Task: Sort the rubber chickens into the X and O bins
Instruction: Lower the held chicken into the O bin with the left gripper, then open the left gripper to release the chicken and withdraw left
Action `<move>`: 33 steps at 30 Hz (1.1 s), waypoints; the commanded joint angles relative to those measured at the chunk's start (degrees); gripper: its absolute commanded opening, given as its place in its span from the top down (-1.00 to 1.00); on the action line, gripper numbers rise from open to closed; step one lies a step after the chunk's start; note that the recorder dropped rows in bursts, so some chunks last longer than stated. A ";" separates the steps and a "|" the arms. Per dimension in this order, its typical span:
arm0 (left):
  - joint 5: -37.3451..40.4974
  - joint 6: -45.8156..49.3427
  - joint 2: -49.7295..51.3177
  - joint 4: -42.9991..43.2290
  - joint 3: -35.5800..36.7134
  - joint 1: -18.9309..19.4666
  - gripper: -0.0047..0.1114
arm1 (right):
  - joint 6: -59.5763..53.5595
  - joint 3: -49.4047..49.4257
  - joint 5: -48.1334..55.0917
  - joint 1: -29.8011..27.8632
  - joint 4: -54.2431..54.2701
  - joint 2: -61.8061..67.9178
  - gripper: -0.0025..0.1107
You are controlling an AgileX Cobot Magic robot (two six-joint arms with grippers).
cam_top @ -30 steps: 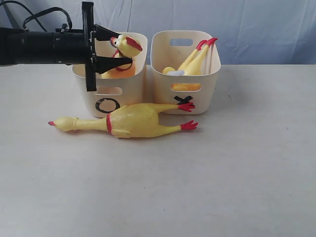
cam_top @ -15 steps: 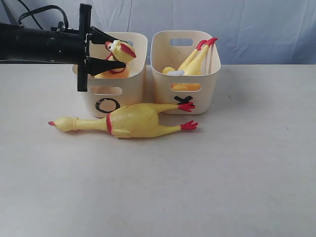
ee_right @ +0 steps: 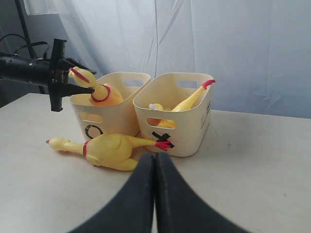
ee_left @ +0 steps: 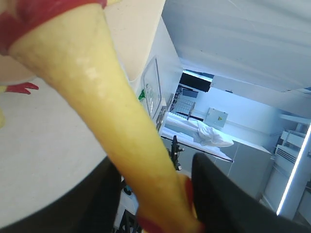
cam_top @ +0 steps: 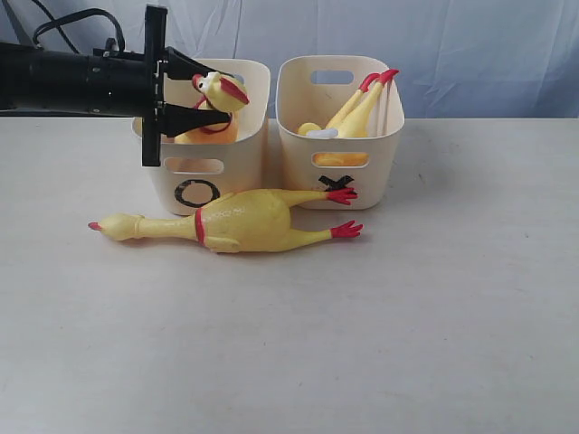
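Note:
My left gripper (cam_top: 215, 92) reaches in from the left over the O bin (cam_top: 242, 163) and is shut on the head and upper neck of a rubber chicken (cam_top: 206, 133) whose body rests inside that bin. In the left wrist view the yellow neck (ee_left: 97, 97) fills the gap between both black fingers (ee_left: 223, 199). A second chicken (cam_top: 244, 221) lies flat on the table in front of both bins, head to the left. A third chicken (cam_top: 357, 110) lies in the X bin (cam_top: 380, 172), its red feet sticking up. My right gripper (ee_right: 155, 158) is shut and holds nothing; the exterior view does not show it.
The two bins stand side by side at the back of the pale table (cam_top: 407, 316), before a blue-white curtain (cam_top: 470, 54). One of the lying chicken's red feet (cam_top: 342, 194) touches the X bin's front, partly covering its X mark.
Over the last second my left arm drew back a little to the left, and the held chicken's head moved left and slightly lower with it. Nothing has moved in the last half second.

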 commanded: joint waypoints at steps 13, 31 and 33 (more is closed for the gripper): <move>0.81 8.42 -0.92 -5.91 -0.57 -0.03 0.18 | -0.44 0.25 -0.28 -0.17 0.10 -0.41 0.97; 0.81 10.00 -1.07 -7.83 -0.57 -0.03 -0.86 | -0.44 0.25 -0.28 -0.17 0.10 -0.41 0.97; 0.81 8.87 -2.14 -8.09 -0.57 -0.03 -0.86 | -0.44 0.25 -0.28 -0.17 0.10 -0.41 0.97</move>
